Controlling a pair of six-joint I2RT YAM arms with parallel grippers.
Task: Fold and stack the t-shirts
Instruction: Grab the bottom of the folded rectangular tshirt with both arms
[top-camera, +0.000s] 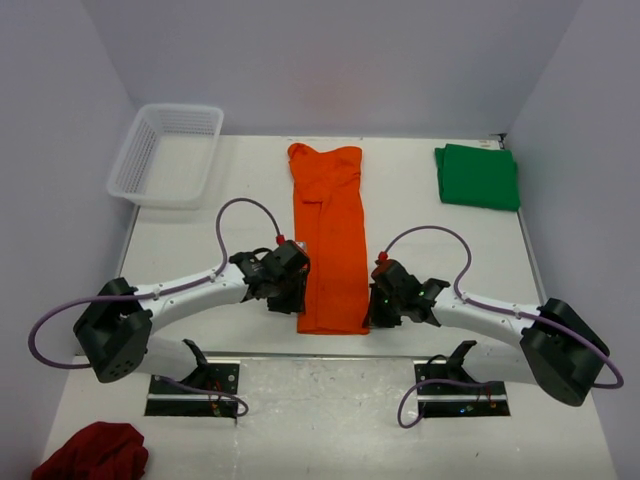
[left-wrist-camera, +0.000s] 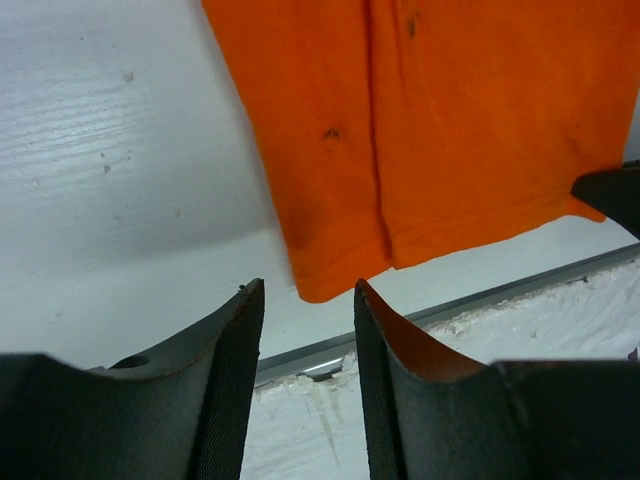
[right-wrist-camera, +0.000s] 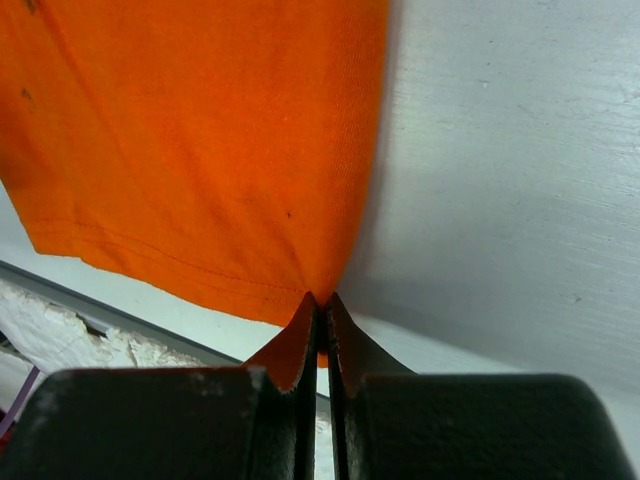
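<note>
Across the middle of the white worktop (top-camera: 200, 230), a bright orange short-sleeved cloth shirt (top-camera: 328, 240), folded lengthwise into 1 long narrow strip. Collar at the far end, hem at the near end, just short of a metal strip (left-wrist-camera: 470, 300) that crosses the worktop.

At the near left corner of the hem, the left arm (top-camera: 190, 290), reaching in from the left. Left jaws spread, with nothing between the 2 dark fingers (left-wrist-camera: 225, 400). In the left wrist view, the orange corner just beyond the fingertips, apart from them.

At the near right corner of the hem, the right arm (top-camera: 480, 310), reaching in from the right. Right jaws pressed together on that corner, a sliver of orange cloth pinched between the 2 fingers (right-wrist-camera: 290, 350).

At the far right of the worktop, a plain dark green cloth shirt (top-camera: 478, 176), folded into a flat rectangle, well apart from the orange one.

At the far left, a white plastic mesh basket (top-camera: 165, 155).

At the near left corner, a dark red cloth (top-camera: 92, 452), crumpled in a heap.
</note>
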